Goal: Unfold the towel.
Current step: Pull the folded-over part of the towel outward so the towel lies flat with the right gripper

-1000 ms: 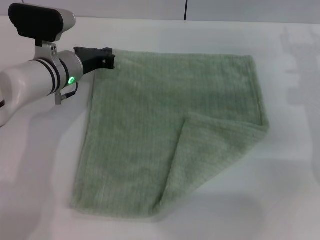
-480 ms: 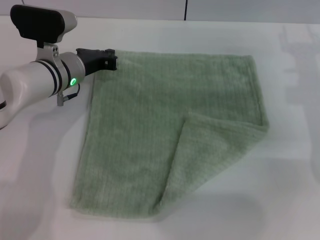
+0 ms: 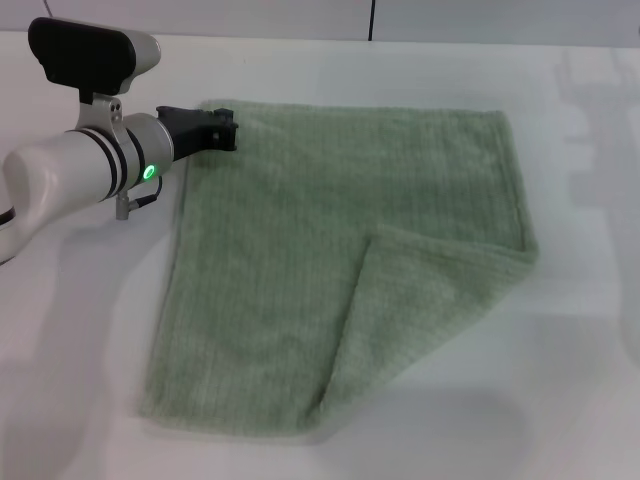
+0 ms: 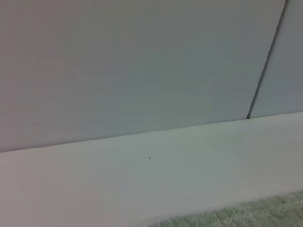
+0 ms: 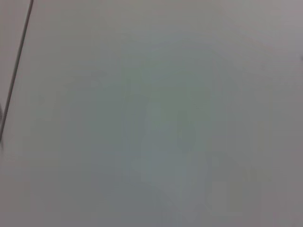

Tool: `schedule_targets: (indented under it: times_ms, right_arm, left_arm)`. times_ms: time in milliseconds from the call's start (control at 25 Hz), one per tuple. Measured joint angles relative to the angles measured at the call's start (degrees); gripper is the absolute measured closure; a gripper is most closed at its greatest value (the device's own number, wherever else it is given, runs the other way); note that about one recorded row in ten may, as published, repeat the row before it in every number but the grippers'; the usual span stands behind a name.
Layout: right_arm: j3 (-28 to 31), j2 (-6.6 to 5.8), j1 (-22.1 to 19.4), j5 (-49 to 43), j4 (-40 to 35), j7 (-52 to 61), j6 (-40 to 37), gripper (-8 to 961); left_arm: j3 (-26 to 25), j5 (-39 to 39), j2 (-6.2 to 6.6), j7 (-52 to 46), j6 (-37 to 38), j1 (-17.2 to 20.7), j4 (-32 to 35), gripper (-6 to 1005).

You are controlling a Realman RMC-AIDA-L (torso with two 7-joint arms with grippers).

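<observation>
The towel (image 3: 340, 270) lies spread on the white tabletop (image 3: 580, 380), mostly flat, with one corner folded back over itself: that flap runs as a diagonal crease across the part of the cloth farthest from the left gripper (image 3: 228, 130), on the right and near side. The left gripper sits at the towel's far left corner, its dark tip touching or just over the hem there; whether it is pinching cloth or merely resting on it cannot be told, nor how wide it stands. From that gripper the whole towel stretches away to the right and toward the robot, so the folded flap lies diagonally opposite, well apart from it. The left wrist view shows only a sliver of green pile at its edge below a bare wall. The right gripper is out of sight in every view, and its wrist camera shows only a blank pale surface. By position, the remaining fold looks nearer the right arm's side than the left's.
</observation>
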Motion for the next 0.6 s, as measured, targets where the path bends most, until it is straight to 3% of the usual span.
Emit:
schedule_targets:
  times_ms: [600]
  right_arm:
    - [0.1,0.0,0.5,0.0,-1.4,0.0,2.5,292]
  left_arm:
    - [0.0,0.0,0.0,0.3,0.0,-0.1,-0.4,982]
